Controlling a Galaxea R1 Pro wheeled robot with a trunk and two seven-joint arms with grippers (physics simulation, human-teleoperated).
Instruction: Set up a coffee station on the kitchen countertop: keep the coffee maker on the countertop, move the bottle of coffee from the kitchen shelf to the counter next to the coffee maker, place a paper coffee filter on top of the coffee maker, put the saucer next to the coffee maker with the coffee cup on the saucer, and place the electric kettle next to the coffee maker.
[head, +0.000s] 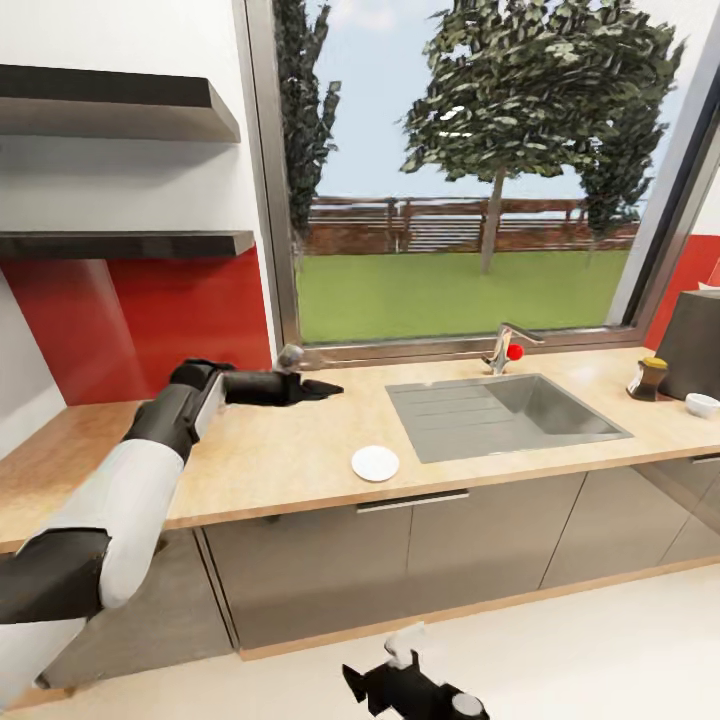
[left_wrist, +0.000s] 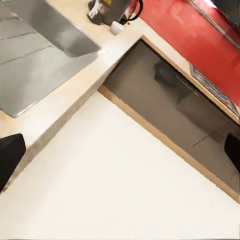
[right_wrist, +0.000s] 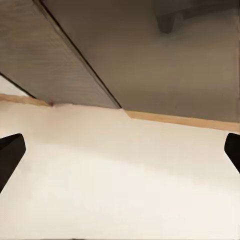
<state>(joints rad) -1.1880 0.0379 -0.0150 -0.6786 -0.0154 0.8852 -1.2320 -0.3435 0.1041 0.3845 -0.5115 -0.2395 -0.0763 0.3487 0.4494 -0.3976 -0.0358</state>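
Right gripper (head: 385, 668) sits low at the head view's bottom edge, over pale floor (head: 600, 640) in front of the grey cabinet fronts (head: 400, 555); in the right wrist view its two dark fingertips (right_wrist: 11, 152) stand wide apart w/ nothing between.

Landmark = steel sink (head: 505, 415), inset in the kitchen countertop (head: 270, 450), a long light wood-look top under a big window (head: 470, 170).

Left arm (head: 120, 490) reaches over the counter, well to the sink's left. Left gripper (head: 325, 389) hangs just above the counter near the back wall, beside the sink's left edge. Head view doesn't make the jaws clear, but the left wrist view has its fingertips (left_wrist: 10, 157) at opposite edges, so apart, holding nothing.

Kitchen shelf (head: 120, 243), dark slab, on the wall up & far left of the sink, above the red backsplash (head: 170, 320); 2nd dark shelf (head: 110, 105) above it.

Coffee maker (head: 697, 345), dark grey, on the counter right of the sink, cut by the frame edge. Bottle of coffee (head: 650, 379), yellow lid, just beside it on the sink side. Small white item (head: 702, 405), prob the coffee cup, just in front of the maker; handle too small to tell. Saucer (head: 375, 463) flat on the counter near the front edge, just left of the sink, bare. Tap (head: 503, 347) w/ red knob behind the sink.
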